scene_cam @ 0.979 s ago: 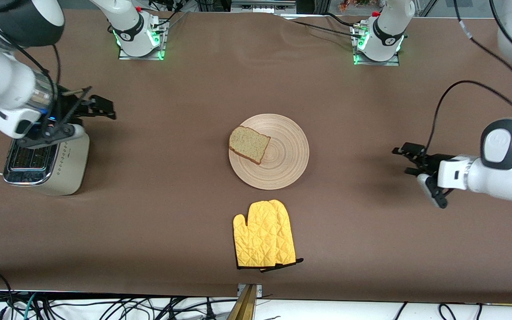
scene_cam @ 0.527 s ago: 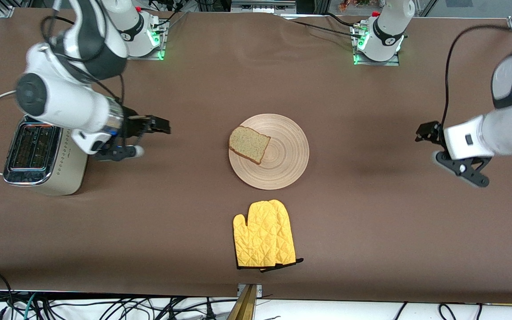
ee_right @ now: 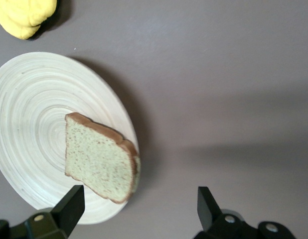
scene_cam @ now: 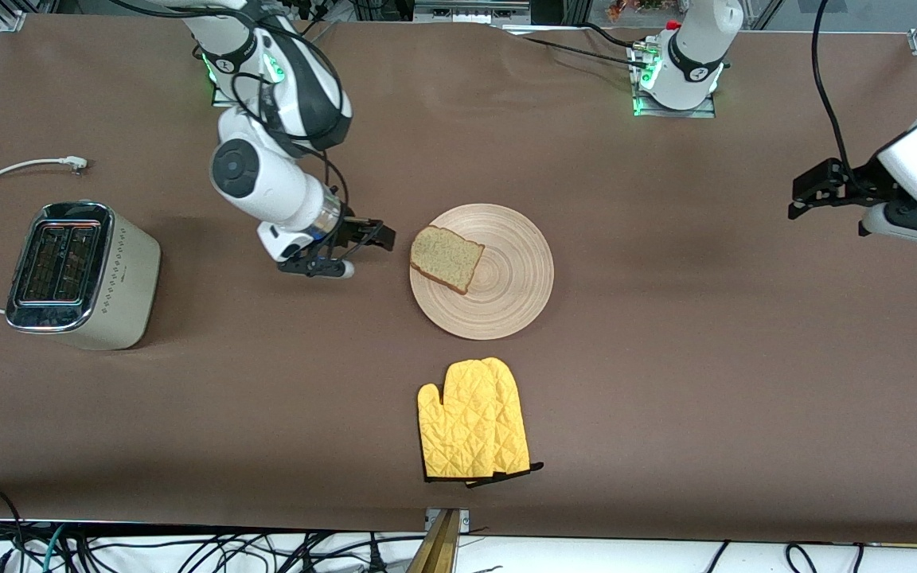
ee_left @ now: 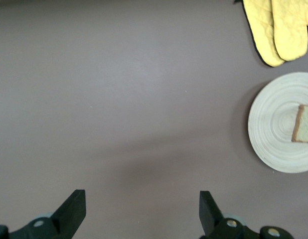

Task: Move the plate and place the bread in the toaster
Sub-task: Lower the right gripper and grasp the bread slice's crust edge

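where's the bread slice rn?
The squarish speckled tan bread slice lies on the round light-wood plate mid-table, overhanging the rim toward the right arm's end. The right gripper hovers beside it, jaws open; the yellow oven mitt lies nearer the camera.

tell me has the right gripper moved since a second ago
Yes. The right gripper, open, has swung away from over the toaster toward the middle of the table and now hangs just beside the plate, close to the bread.
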You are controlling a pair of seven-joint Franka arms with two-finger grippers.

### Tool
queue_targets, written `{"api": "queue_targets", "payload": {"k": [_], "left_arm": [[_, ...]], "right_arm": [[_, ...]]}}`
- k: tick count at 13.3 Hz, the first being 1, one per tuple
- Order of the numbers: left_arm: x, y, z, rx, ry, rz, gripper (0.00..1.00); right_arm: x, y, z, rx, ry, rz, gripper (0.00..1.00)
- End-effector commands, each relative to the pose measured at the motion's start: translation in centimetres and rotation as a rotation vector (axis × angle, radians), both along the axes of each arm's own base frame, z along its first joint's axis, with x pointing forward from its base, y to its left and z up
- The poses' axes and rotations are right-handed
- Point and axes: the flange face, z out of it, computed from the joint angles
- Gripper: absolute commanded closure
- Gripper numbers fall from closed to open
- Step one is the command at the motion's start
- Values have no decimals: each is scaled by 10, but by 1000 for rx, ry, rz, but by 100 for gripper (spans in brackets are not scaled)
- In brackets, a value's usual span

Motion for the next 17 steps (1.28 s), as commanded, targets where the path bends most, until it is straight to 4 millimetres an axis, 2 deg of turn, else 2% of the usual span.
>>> {"api": "queue_targets", "payload": {"k": [1,6,9,12,14,17], "left_arm": [[-14,-5,-1,61,-11,-7,0],[-13,-8,0,69,27,-21,0],[-12,-7,1,69,26,-22,0],[-12,-7,2,69,24,-22,0],[-12,-8,2,69,24,-21,0],[-12,-9,2,69,24,-21,0]], "right_arm": [[-16,13,-24,22,-11,-71,0],[-24,33,-73,35,-27,-145,0],[-40,47,-92,49,-30,-169,0],[-47,45,-93,41,-22,-162,1],[-49,43,-90,39,-26,-155,5],[-50,42,-90,38,-27,-153,24]]}}
